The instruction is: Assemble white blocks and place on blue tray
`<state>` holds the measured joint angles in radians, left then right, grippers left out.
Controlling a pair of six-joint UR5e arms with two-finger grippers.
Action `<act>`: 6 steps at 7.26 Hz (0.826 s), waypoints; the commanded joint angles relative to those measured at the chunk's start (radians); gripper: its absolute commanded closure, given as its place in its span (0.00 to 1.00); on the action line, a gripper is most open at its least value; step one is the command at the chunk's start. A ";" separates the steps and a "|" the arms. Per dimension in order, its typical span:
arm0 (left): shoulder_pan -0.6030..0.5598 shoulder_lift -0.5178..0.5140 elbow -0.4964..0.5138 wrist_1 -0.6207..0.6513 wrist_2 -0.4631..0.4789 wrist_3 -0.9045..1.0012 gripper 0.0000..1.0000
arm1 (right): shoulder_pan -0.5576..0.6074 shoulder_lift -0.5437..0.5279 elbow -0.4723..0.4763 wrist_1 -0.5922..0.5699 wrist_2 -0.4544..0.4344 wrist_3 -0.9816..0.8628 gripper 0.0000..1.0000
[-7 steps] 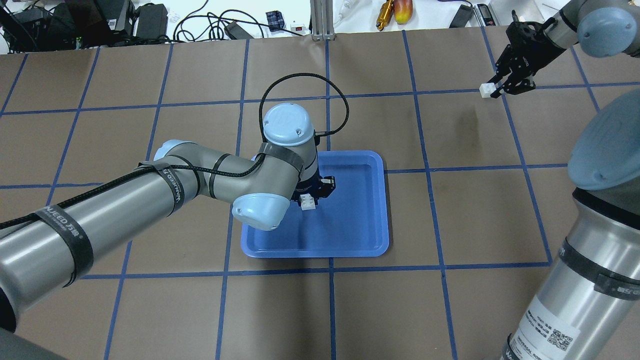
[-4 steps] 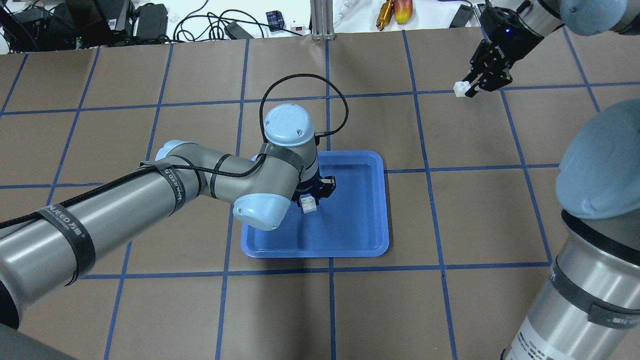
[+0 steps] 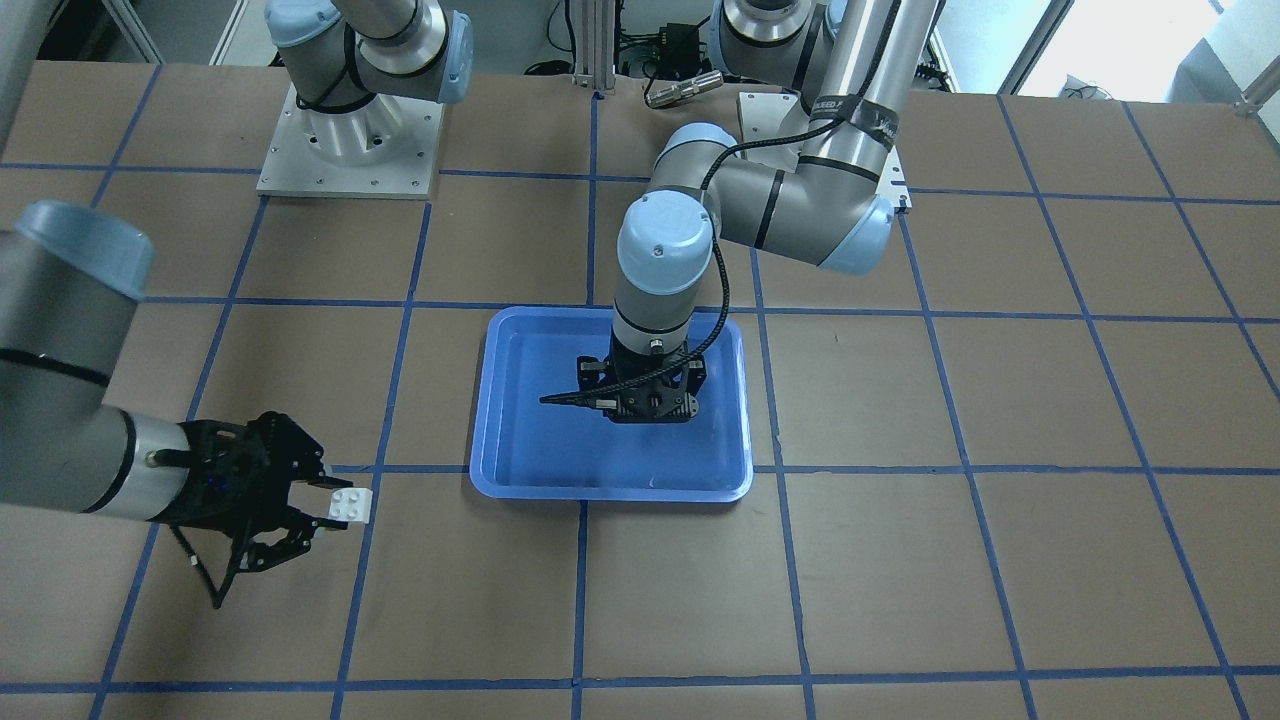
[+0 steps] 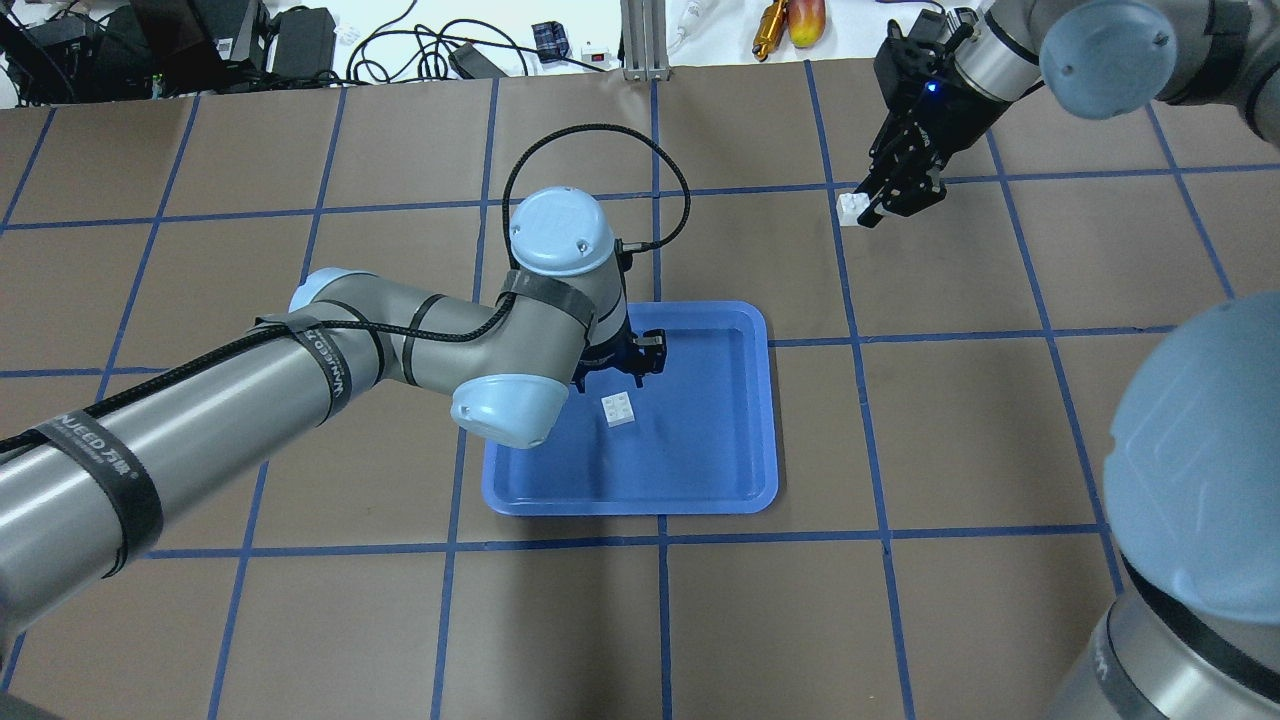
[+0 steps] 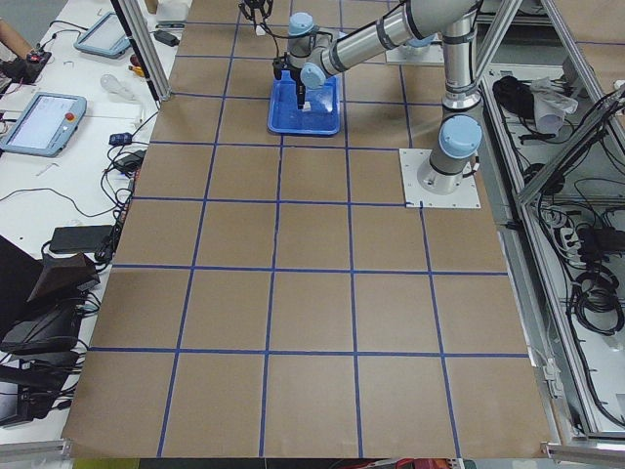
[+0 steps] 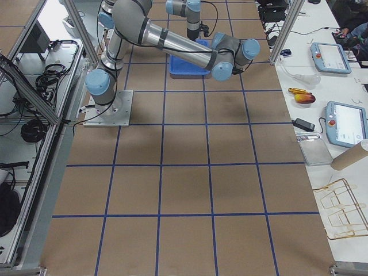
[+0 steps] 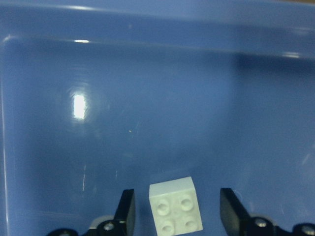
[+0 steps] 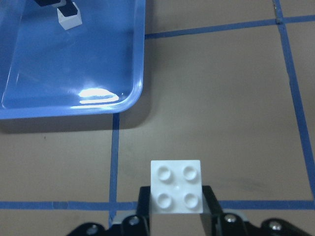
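Two white blocks are apart: one block (image 4: pixel 620 410) lies studs-up mid-frame in the blue tray (image 4: pixel 740 480), between the left gripper's (image 7: pixel 176 199) spread jaws. The other block (image 4: pixel 850 207), upper right overhead, is pinched in the right gripper's (image 4: pixel 872 208) jaws. Misaligned studs could shove the loose block sideways.

So the left arm (image 4: pixel 400 350) is sprawled across the robot's-left side of the blue tray (image 4: pixel 771 420), and the left end effector (image 4: pixel 622 362) hangs there, fingers apart, over a white block (image 4: pixel 619 409) lying on the tray floor. The tray's other half is uncovered from above. The worktop (image 4: pixel 900 400) between it and the right end effector (image 4: pixel 880 205), which pinches the other white block (image 4: pixel 851 207), is open brown paper.
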<state>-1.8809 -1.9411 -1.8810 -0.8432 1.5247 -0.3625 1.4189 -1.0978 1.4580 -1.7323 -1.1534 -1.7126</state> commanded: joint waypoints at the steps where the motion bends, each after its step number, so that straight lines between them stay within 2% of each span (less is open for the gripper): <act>1: 0.130 0.059 -0.006 -0.029 -0.121 0.050 0.24 | 0.066 -0.138 0.260 -0.268 -0.005 0.155 1.00; 2: 0.167 0.071 -0.007 -0.048 -0.138 0.075 0.24 | 0.071 -0.183 0.354 -0.364 -0.003 0.169 1.00; 3: 0.199 0.076 -0.009 -0.089 -0.155 0.167 0.25 | 0.093 -0.215 0.417 -0.371 -0.002 0.179 1.00; 6: 0.232 0.093 -0.035 -0.093 -0.156 0.188 0.26 | 0.213 -0.235 0.461 -0.409 0.003 0.183 1.00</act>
<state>-1.6619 -1.8561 -1.9115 -0.9334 1.3690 -0.1836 1.5857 -1.3306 1.9063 -2.1310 -1.1527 -1.5279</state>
